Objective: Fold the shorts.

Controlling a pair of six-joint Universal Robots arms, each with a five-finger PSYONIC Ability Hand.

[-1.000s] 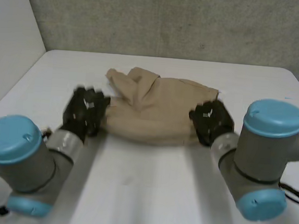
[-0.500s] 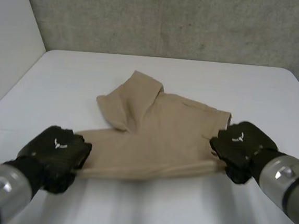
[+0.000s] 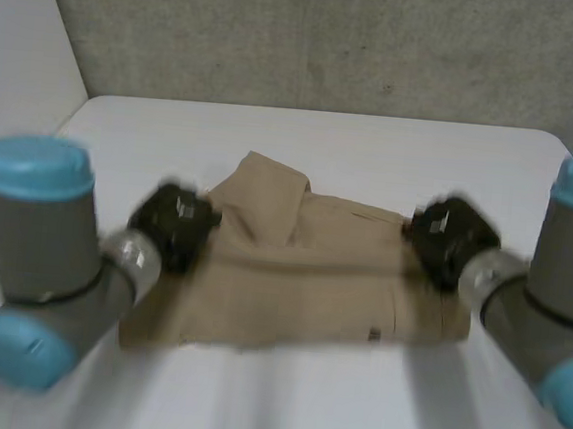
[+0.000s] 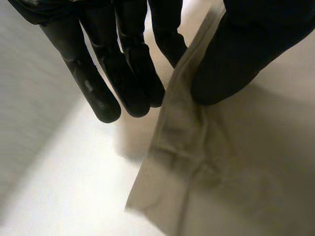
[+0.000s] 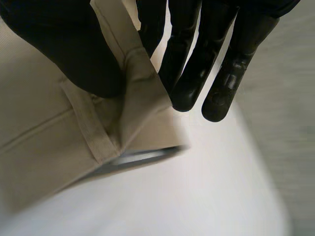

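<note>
Now my left hand [image 3: 172, 225] pinches the tan shorts [image 3: 301, 281] at nine o'clock; my right hand [image 3: 448, 239] clamps their edge at three.

Our left hand [image 3: 172, 227] and right hand [image 3: 447, 239] now sit farther from the table's [image 3: 373, 142] front edge than half a second ago, each pinching a side edge of the shorts [image 3: 299, 296]. The shorts spread squarer, with a crease across between our hands. Our left arm [image 3: 37, 253] and right arm [image 3: 561, 289] stand at the table's sides again.
</note>
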